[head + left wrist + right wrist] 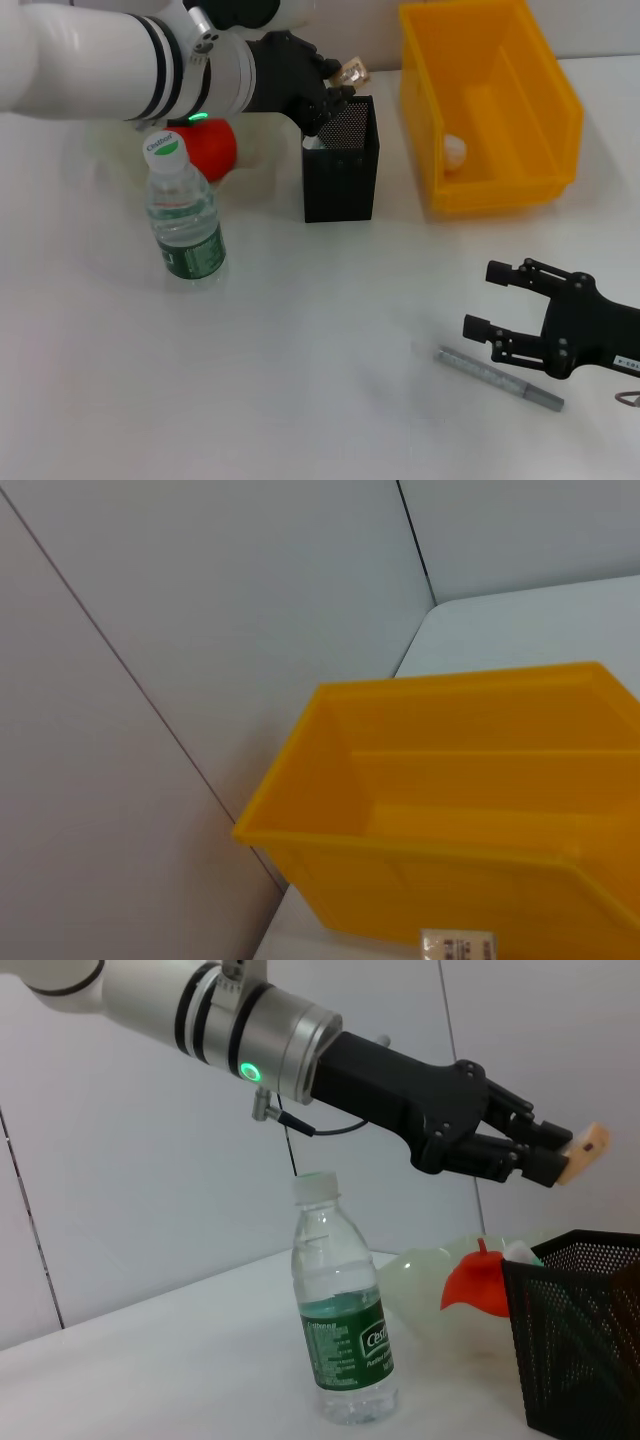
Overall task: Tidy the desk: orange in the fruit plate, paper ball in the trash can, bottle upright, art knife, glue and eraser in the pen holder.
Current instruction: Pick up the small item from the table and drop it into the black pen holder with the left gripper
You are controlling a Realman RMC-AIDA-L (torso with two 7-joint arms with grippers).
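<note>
Item in hand: the eraser (353,72), a small tan block, is pinched in the jaws of the left gripper (335,85), just above the open top of the pen holder (341,160) near the table's far edge.
Eraser handling: likely light, slightly rubbery and grippy; a pinch across its short sides, as it is held here, looks secure, and it should drop cleanly once released.
Pen holder: black mesh, upright, probably light enough to tip if bumped on its rim; something white already shows inside it.
Art knife: the grey, slim art knife (498,378) lies flat near the table's near right corner; likely stiff, thin and low, so best taken across its width at mid-length.
Right gripper: the right gripper (484,300) rests just beside the knife with jaws spread wide, holding nothing.
Bottle: the water bottle (184,214) stands upright toward the left side of the table; smooth plastic, top-heavy if nudged.
Orange: the orange (208,148) sits behind the bottle in a pale fruit plate (430,1280).
Trash can: the yellow bin (490,100) at the far right corner holds a white paper ball (454,152).
Surface and room: white, smooth table (300,350), likely slippery; plain pale walls behind.
</note>
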